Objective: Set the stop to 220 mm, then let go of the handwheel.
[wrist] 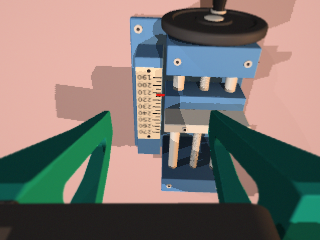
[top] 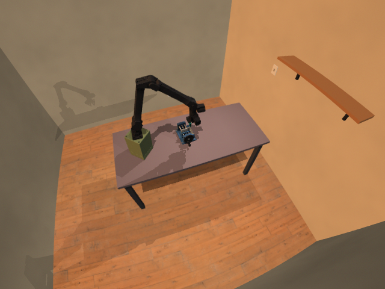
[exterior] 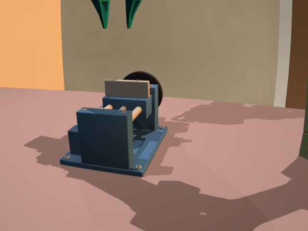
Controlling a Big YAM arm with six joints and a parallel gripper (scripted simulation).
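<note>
The blue stop unit (top: 179, 135) (exterior: 107, 139) (wrist: 212, 59) stands on the table. Its black handwheel (top: 188, 138) (exterior: 141, 75) (wrist: 195, 33) has a crank handle (wrist: 219, 5), cut off by the wrist view's top edge. The stop block with its grey plate (exterior: 126, 88) (wrist: 185, 120) sits on the rods. On the cream scale (wrist: 145, 120) the red pointer (wrist: 160, 95) stands between 210 and 220, seemingly nearer 210. My gripper (top: 190, 124) (exterior: 116, 27) (wrist: 160, 121) is partly open and empty, high above the unit, and does not touch the handwheel.
The arm's green base box (top: 136, 148) (exterior: 303, 146) stands at the left end of the table (top: 224, 133) in the top view. A wooden shelf (top: 326, 85) is on the orange wall, away from the arm.
</note>
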